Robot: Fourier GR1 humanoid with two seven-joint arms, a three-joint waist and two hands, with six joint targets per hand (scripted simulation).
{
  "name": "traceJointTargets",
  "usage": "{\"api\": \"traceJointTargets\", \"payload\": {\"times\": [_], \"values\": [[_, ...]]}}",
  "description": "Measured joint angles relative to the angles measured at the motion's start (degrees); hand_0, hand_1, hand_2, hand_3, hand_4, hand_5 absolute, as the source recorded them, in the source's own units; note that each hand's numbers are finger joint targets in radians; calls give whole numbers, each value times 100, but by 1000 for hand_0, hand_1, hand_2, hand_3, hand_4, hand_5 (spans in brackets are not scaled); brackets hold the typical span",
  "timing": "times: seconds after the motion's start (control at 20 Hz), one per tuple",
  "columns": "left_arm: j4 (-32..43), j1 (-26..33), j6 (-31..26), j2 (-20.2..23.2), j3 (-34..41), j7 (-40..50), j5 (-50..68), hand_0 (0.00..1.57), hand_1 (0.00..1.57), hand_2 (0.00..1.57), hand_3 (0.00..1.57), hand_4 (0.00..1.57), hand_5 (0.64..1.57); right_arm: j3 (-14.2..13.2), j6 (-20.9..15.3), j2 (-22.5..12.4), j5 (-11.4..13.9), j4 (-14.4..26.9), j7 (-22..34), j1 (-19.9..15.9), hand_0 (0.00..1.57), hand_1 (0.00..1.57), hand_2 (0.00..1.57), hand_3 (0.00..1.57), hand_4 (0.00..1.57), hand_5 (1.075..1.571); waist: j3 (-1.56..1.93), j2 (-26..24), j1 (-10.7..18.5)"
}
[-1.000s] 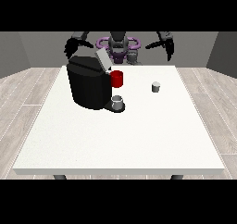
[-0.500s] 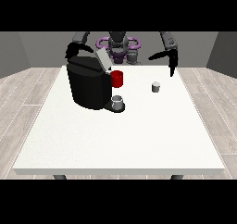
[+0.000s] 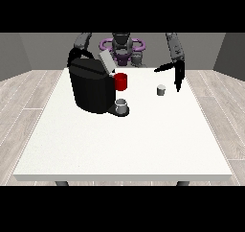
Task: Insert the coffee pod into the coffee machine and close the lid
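The coffee pod (image 3: pixel 161 90) stands free on the table (image 3: pixel 143 145), at about three o'clock from the coffee machine (image 3: pixel 92 85). The hand at the view's right (image 3: pixel 176 73) hovers beside it, thumb and fingers spread apart — holding nothing. The pod looks light, stiff and easily tipped — best pinched across its sides.

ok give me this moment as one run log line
stage: reaching | hand at the view's right: open, above and beside coffee pod, apart | pod: on table | coffee machine: lid up | insert: not done
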Motion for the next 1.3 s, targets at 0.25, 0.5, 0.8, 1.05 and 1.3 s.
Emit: {"api": "traceJointTargets", "payload": {"times": [0.25,0.5,0.8,1.05,1.3], "values": [[400,-241,106,2,-210,-39,-415,0,0,459,0,0,1571,-27,-89,-16,87,230,105,-202,0,0,0,0,410,1571,2,14,27],[870,-372,254,-20,-294,-240,-748,695,695,778,429,0,1571,17,-162,43,144,487,-146,-155,0,0,0,0,393,1571,1,8,38],[1479,-472,455,145,-368,-468,-1170,580,580,719,472,0,1571,90,-122,32,147,324,36,-152,0,0,0,0,434,1571,1,31,-99],[1827,-601,681,260,-491,-751,-1565,608,608,745,483,0,1571,106,-131,38,153,246,103,-189,0,0,0,0,487,1571,7,100,-161],[2005,-789,1095,239,-559,-901,-1899,719,719,864,649,229,1571,67,-177,37,118,340,39,-242,0,0,0,0,500,1571,11,154,-159]]}}
